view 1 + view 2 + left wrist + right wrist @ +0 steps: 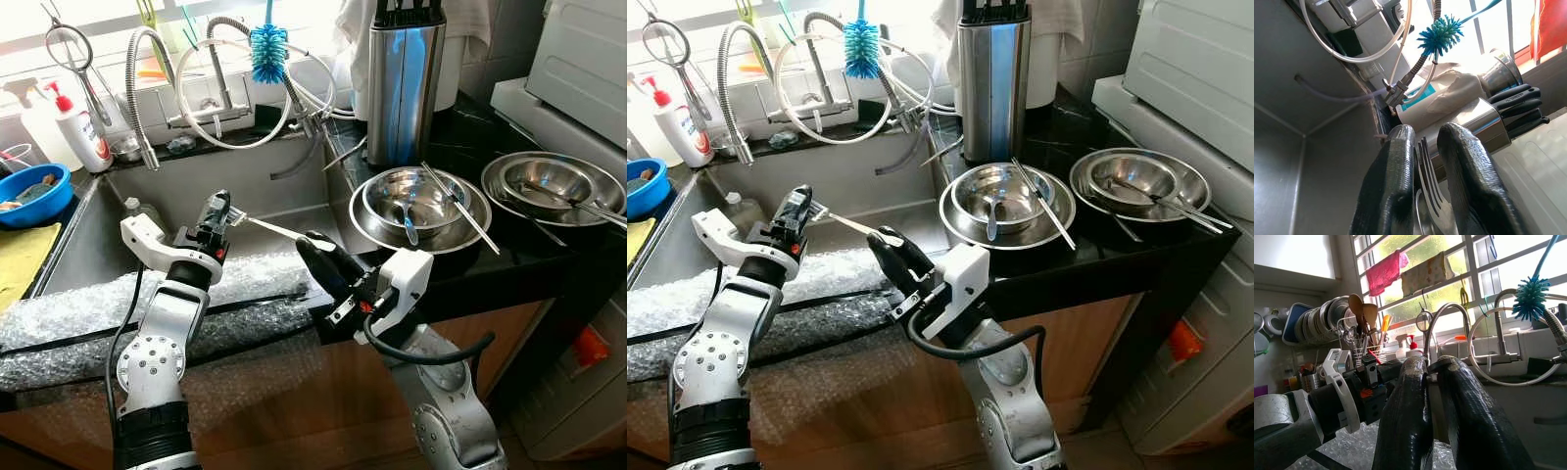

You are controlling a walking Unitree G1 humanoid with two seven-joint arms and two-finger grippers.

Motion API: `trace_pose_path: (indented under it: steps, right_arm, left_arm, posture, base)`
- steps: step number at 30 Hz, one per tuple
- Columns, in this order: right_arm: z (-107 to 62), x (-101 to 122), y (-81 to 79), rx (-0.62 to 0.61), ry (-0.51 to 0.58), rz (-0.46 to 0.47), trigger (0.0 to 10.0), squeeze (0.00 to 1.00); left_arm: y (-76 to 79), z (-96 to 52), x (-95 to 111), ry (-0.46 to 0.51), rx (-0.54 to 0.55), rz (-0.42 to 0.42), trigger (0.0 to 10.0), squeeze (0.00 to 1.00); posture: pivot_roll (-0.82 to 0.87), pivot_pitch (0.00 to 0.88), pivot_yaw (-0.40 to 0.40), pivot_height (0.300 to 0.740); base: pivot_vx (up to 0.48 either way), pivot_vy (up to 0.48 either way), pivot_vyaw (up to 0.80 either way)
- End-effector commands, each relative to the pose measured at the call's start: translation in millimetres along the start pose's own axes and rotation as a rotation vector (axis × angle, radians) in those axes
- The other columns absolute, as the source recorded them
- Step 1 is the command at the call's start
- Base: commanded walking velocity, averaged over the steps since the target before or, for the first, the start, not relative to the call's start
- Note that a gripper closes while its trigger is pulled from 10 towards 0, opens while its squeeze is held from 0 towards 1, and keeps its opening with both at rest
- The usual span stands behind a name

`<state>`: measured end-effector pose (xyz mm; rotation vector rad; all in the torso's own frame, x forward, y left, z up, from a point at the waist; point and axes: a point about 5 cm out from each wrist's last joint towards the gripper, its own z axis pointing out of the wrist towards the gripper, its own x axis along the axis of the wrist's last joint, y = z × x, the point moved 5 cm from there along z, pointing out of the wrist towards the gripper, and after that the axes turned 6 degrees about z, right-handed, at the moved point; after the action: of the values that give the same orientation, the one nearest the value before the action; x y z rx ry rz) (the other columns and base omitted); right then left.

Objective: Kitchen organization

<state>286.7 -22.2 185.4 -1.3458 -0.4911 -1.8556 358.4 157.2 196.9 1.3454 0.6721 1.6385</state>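
Fork [272, 228] spans between my two hands over the steel sink [274, 191]. Left hand [217, 212] has its fingers [1388, 191] clamped on the tine end, prongs poking out between them. Right hand [315, 249] pinches the handle end, fingers nearly closed. Both forearms reach in over the bubble-wrapped sink edge [147, 304]. Nested steel bowls [411, 206] with spoons sit on the black worktop [509, 250] to my right.

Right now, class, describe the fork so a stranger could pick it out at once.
Find the steel sink under the window. Above its front edge, the left gripper and right gripper hold a fork between them, one at each end. Unlike the cutlery lying in the bowls on the counter, it is held in the air.
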Motion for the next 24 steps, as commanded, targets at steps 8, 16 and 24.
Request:
trace_pose_path:
  steps: [8,16,24]
  right_arm:
    - [3.1,-2,2.1,-0.018,-0.020,-0.017,10.0,0.00]
    - [2.2,-5,5.9,-0.039,-0.038,-0.024,10.0,0.00]
    - [1.8,-5,14.7,-0.080,-0.039,-0.030,10.0,1.00]
  left_arm:
    - [-2.2,-1.4,3,0.002,0.001,0.001,0.0,0.00]
    - [-2.9,-1.0,4,0.006,0.007,0.001,0.0,0.00]
    - [-3.7,-0.9,6,0.015,0.011,0.001,0.0,0.00]
  posture:
    - [-0.09,0.000,0.163,0.740]
    - [-0.10,0.000,0.165,0.740]
    - [-0.09,0.000,0.163,0.740]
  base:
    - [0.000,0.000,0.00]
    - [0.000,0.000,0.00]
    - [0.000,0.000,0.00]
